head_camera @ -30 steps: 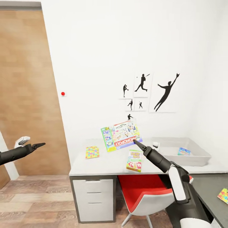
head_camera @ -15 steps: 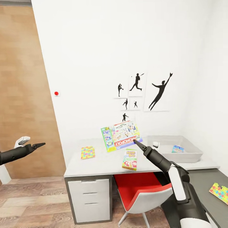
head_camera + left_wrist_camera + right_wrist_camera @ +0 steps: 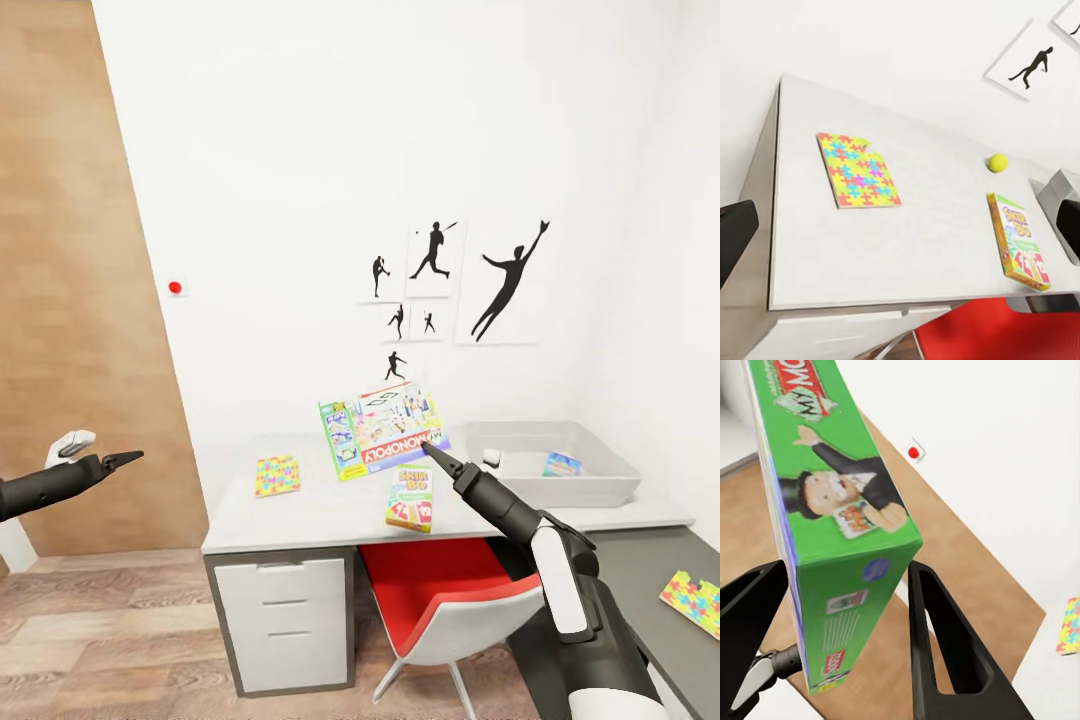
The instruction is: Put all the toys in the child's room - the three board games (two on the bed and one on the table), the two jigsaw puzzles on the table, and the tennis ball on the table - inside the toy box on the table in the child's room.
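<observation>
My right gripper (image 3: 430, 452) is shut on the white Monopoly board game (image 3: 385, 428), held tilted in the air above the table (image 3: 300, 520). In the right wrist view the box's green edge (image 3: 840, 532) sits between both fingers (image 3: 937, 622). The Skip-Bo board game (image 3: 410, 498) lies near the table's front edge, with a jigsaw puzzle (image 3: 277, 475) to its left. The other jigsaw puzzle (image 3: 695, 603) lies on the dark lower section. The toy box (image 3: 600, 490) at the back right holds the blue board game (image 3: 563, 464). The tennis ball (image 3: 998, 162) shows beyond Skip-Bo (image 3: 1018, 241). My left gripper (image 3: 120, 461) hangs open, left of the table.
A red and white chair (image 3: 450, 600) is tucked under the table, beside a white drawer unit (image 3: 290, 620). A wooden door (image 3: 70, 300) fills the left wall, with a red button (image 3: 175, 287) beside it. Black silhouette pictures (image 3: 450, 280) hang above the table.
The whole picture has shifted, so the camera has moved: the table now sits a little further left and the door shows less. Both arms keep their pose, with the Monopoly box still held.
</observation>
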{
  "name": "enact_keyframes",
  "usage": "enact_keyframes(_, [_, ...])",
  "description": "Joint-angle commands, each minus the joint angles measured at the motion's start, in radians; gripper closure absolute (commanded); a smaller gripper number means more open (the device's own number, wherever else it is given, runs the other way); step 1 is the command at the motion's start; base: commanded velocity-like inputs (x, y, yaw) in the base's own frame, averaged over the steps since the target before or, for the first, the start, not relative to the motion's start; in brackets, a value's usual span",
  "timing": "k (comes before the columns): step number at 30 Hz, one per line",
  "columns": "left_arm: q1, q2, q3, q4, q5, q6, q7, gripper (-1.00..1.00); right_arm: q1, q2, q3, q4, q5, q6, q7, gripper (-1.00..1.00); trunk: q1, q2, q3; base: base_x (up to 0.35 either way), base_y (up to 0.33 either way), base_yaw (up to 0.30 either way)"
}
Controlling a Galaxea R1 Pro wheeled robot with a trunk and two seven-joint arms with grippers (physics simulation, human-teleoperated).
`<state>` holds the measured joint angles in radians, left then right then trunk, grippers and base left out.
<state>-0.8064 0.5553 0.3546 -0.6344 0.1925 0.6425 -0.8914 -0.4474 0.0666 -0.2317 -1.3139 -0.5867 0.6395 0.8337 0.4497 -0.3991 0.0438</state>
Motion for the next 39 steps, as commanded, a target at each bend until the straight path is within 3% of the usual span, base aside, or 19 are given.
enact_keyframes(1, [0.000, 0.000, 0.001, 0.000, 0.004, 0.006, -0.001, -1.00, -0.001, 0.001, -0.002, 0.000, -0.004, 0.007, 0.002, 1.00, 0.000, -0.001, -0.002, 0.000, 0.000, -0.053])
enact_keyframes(39, [0.000, 0.000, 0.000, 0.001, 0.004, 0.006, -0.001, -1.00, -0.001, 0.001, -0.001, -0.001, -0.003, 0.004, 0.025, 1.00, 0.000, -0.001, -0.008, 0.022, 0.000, -0.249])
